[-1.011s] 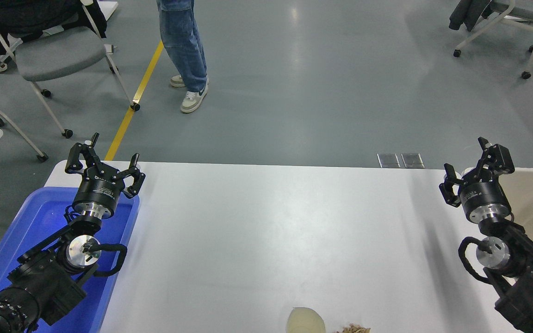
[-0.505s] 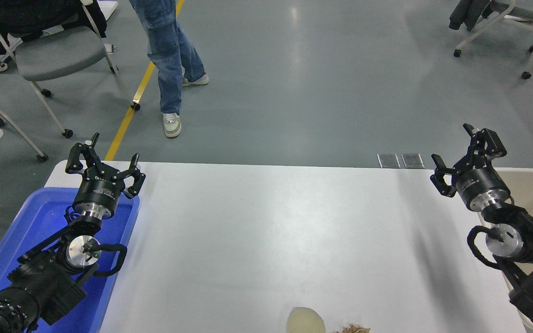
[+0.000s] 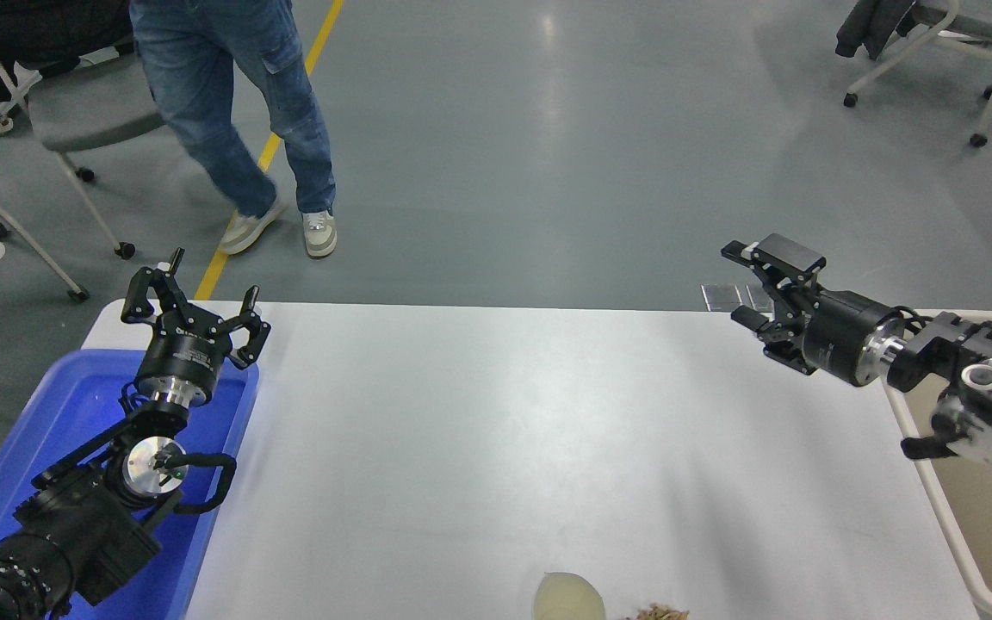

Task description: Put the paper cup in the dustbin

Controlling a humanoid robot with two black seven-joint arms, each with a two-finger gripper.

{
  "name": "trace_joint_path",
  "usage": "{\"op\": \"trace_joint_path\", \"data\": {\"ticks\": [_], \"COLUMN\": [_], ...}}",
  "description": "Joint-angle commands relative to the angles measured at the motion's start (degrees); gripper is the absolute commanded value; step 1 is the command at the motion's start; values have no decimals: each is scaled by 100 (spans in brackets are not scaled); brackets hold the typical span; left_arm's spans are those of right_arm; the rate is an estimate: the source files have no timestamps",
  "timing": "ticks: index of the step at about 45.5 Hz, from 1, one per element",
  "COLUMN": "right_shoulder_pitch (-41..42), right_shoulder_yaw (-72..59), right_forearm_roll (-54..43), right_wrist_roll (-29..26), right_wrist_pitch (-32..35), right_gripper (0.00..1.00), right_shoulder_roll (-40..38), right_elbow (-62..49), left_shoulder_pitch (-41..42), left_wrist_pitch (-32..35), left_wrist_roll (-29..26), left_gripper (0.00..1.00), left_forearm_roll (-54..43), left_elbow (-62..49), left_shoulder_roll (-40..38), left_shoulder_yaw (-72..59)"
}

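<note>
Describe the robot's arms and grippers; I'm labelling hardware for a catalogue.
Both arms are black. The left gripper and right gripper have black jointed fingers on round black bodies with small white lettering, joined to silver metal wrist rings. Black cables loop beside each wrist.

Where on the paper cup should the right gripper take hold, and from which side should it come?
Only the paper cup's open cream mouth shows at the bottom edge, apparently upright. Best guess: come down from above and pinch across the rim. The right gripper, open and empty, is far off at the table's far right; crumbs lie on the cup's right.
</note>
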Motion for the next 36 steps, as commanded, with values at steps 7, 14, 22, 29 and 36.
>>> {"op": "trace_joint_path", "data": {"ticks": [7, 14, 22, 29, 36], "right_shoulder_pitch": [2565, 3637, 4429, 4570, 4526], "right_shoulder_yaw": [-3008, -4230, -5399, -6033, -6542], "right_forearm_roll": [-1937, -1963, -2437, -2921, -3220], "right_wrist_roll": [-29, -12, 287, 437, 463], "right_wrist_pitch": [57, 215, 251, 251, 277], "right_gripper": [100, 100, 100, 100, 100], "right_shoulder_roll": [163, 716, 1551, 2140, 2747], "right_elbow": [795, 1015, 1058, 1015, 997], "left_shoulder_pitch": [0, 0, 0, 0, 0], "left_wrist_pitch": [0, 0, 8, 0, 0], "left_wrist_roll": [1, 1, 1, 1, 1], "left_gripper": [100, 100, 100, 100, 100], "left_forearm_roll": [1, 1, 1, 1, 1], "left_elbow": [0, 0, 0, 0, 0], "left_shoulder_roll": [0, 0, 0, 0, 0], "left_shoulder_yaw": [0, 0, 0, 0, 0]}}
